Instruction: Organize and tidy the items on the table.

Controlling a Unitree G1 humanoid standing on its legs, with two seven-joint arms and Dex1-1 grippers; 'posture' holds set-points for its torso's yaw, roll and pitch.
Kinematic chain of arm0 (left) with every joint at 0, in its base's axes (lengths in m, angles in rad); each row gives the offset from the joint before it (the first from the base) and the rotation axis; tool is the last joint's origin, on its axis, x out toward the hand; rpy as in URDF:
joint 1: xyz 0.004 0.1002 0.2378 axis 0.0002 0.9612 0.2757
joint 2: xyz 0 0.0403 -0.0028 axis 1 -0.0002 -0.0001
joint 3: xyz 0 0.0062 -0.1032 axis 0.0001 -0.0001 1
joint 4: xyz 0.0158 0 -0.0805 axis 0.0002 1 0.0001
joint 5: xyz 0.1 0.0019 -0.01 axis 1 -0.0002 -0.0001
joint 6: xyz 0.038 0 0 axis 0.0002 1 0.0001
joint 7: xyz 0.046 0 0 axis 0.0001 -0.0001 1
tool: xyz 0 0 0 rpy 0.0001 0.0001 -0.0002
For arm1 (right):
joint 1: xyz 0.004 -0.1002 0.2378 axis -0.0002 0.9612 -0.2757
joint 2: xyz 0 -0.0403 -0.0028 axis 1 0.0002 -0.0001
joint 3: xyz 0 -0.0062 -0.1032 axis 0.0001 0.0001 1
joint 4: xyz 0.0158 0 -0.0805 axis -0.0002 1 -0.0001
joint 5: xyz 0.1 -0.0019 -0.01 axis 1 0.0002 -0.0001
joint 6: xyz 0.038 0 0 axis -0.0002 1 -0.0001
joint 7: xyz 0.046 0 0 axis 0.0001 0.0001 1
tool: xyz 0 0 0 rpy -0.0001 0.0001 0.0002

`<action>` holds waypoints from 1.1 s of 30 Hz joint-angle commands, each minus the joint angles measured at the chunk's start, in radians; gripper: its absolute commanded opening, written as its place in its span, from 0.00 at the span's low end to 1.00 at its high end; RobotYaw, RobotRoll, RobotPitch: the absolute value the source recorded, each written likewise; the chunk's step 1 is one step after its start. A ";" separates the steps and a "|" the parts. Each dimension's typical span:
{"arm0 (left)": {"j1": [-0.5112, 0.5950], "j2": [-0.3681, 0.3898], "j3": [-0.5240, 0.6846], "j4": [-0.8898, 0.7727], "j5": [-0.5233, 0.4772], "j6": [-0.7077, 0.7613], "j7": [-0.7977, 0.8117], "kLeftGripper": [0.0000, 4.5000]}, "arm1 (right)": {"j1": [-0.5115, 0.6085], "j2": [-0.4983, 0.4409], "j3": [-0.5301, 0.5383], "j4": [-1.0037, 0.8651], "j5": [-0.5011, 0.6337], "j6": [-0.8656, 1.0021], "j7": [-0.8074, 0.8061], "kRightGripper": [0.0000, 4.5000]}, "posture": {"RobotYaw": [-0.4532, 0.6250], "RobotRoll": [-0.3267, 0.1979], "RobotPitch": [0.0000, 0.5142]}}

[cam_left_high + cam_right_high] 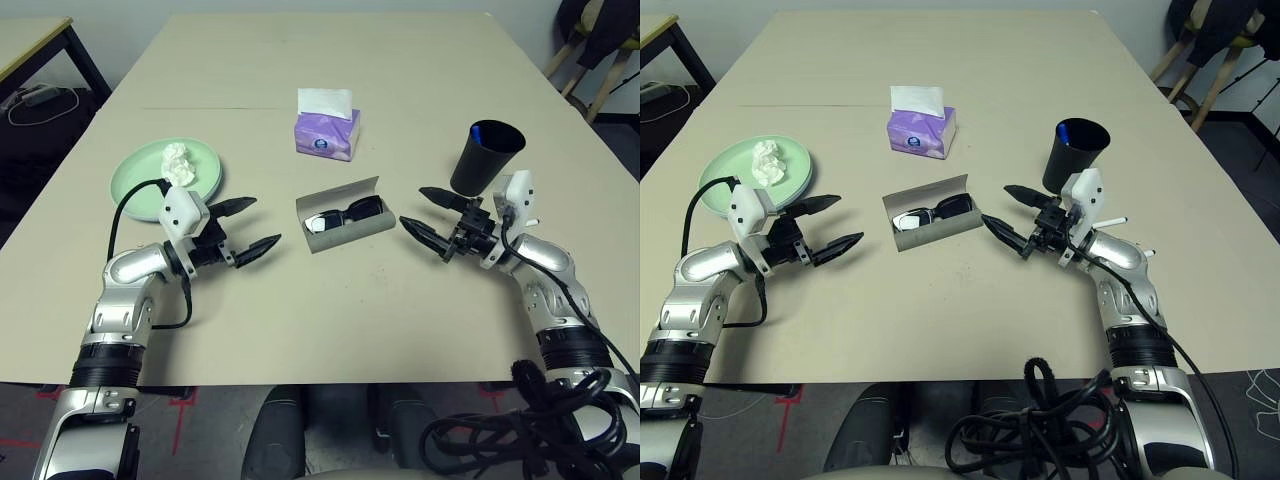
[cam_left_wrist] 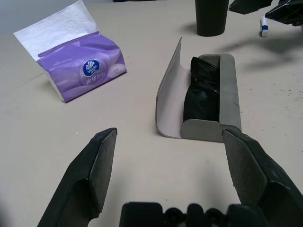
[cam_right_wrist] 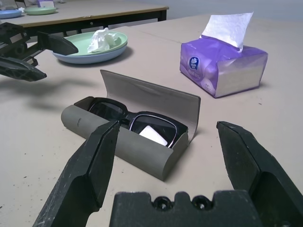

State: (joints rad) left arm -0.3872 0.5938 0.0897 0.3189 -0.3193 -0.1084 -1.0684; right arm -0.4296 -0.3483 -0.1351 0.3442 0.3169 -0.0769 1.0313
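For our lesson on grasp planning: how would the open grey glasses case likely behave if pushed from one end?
The grey oblong glasses case would probably slide or pivot rather than roll, lying lengthwise on the smooth beige table. Its raised lid may flap. The black sunglasses lying loose inside could shift.

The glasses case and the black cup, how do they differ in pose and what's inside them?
The glasses case lies flat mid-table with its lid flipped open; the black cup stands upright near the right pincer. The case holds black sunglasses; the cup holds a blue pen, whose tip pokes up inside. The case is grey and oblong; the cup is black and round. Both are open containers already holding their item.
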 commanded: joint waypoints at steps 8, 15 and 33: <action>-0.115 -0.046 -0.009 0.241 0.046 -0.074 0.028 0.70 | 0.016 -0.014 0.017 -0.117 0.032 0.056 -0.062 1.00 | 0.50 0.62 0.19; -0.233 -0.107 -0.005 0.424 0.077 -0.132 0.074 0.08 | 0.057 -0.028 0.028 -0.158 0.036 0.091 -0.076 1.00 | 0.48 0.62 0.19; -0.422 -0.210 -0.057 0.674 0.145 -0.223 0.006 0.01 | 0.111 -0.009 0.046 -0.132 0.032 0.035 -0.110 1.00 | 0.46 0.62 0.20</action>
State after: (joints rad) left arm -0.8103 0.3933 0.0467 0.9875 -0.1910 -0.3331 -1.0452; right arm -0.3170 -0.3565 -0.0877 0.2009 0.3418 -0.0303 0.9274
